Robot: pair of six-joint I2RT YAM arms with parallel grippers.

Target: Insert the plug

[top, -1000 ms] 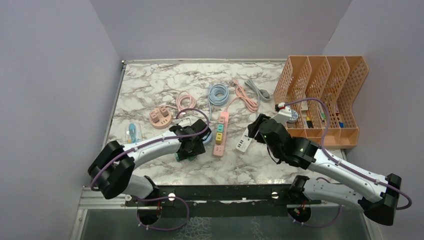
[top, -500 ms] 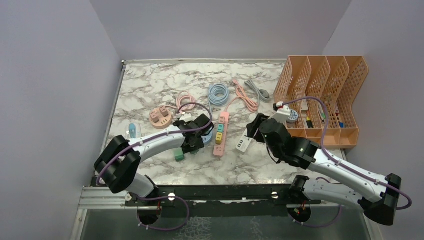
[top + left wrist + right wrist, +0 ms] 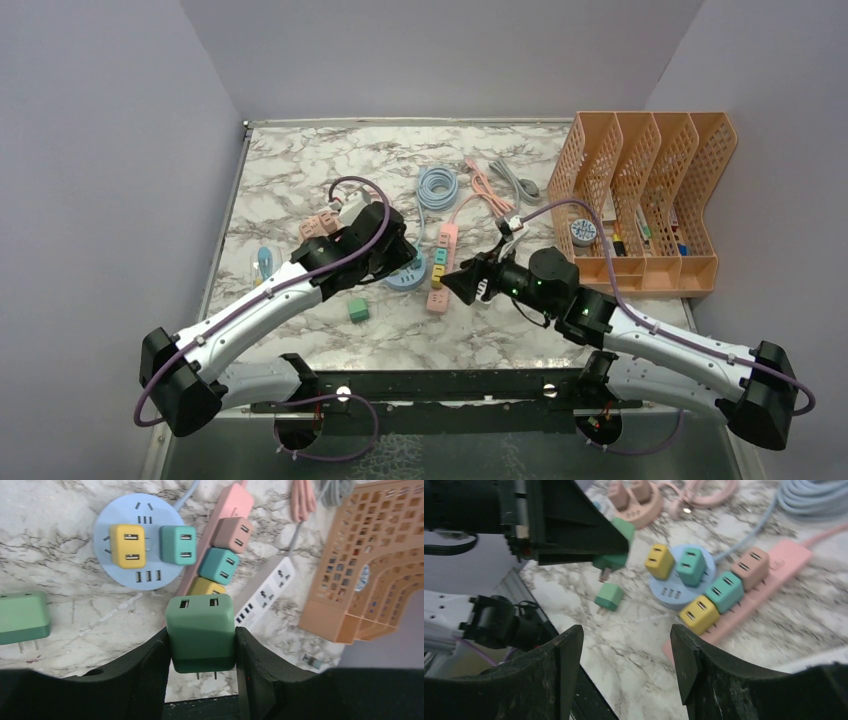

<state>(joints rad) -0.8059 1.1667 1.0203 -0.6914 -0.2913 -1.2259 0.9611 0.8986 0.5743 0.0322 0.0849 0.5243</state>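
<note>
Plug (image 3: 200, 622): green cube, two USB ports on its top face, two prongs on the underside. It is pinched by its flanks in the left hand (image 3: 201, 640) and held clear of the counter (image 3: 300, 170), above the round blue hub and to the left of the pink power strip (image 3: 784, 560). Orange file rack (image 3: 650, 190) stands at the far right, well apart. Right hand (image 3: 626, 630) has its jaws spread with nothing between them, hovering over the counter just to the right of the pink power strip. That strip already carries mauve, teal and yellow cubes; the hub carries a yellow and a teal one. White strip (image 3: 265, 597) lies bare beside the pink one. Spare green plug (image 3: 22, 617) lies loose on the counter to the left. Risks, as I judge them: the free slots are crowded by neighbouring cubes, so the body may foul one before the prongs seat. Neither hub nor strip is braced, so a push could slide it. The smooth flanks could let the plug twist in the pinch, leaving the prongs skewed. No brand or label readable; only slot and port openings show.
</note>
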